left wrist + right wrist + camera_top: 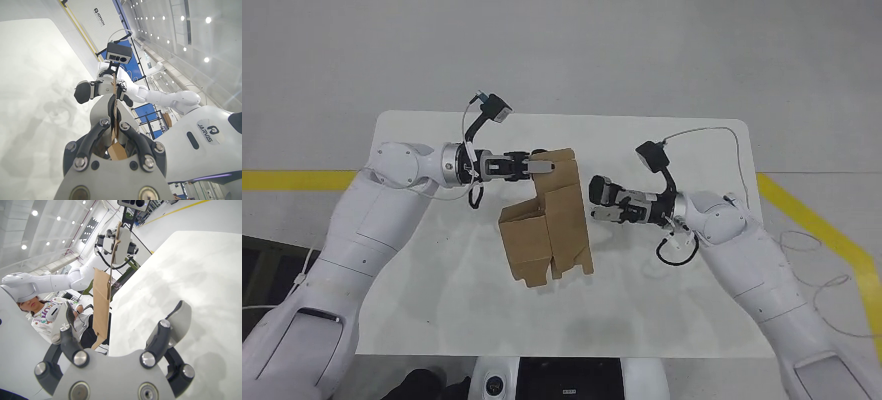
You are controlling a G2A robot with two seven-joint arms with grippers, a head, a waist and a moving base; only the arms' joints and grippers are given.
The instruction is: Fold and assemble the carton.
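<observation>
The partly opened brown carton (547,215) hangs above the white table (672,300), its flaps pointing toward the front edge. My left gripper (540,168) is shut on the carton's far corner; in the left wrist view the cardboard edge (114,98) is pinched between my left gripper's (114,113) dark fingers. My right gripper (594,195) stands open right beside the carton's right edge. In the right wrist view the carton (101,306) shows edge-on, lined up between the spread fingers of my right gripper (124,308), nearer the left finger (66,313). I cannot tell whether they touch.
A thin white cable (712,130) loops over the table's far right corner. Bare tabletop lies in front of and to either side of the carton. A yellow floor line (292,180) runs past the table's left edge.
</observation>
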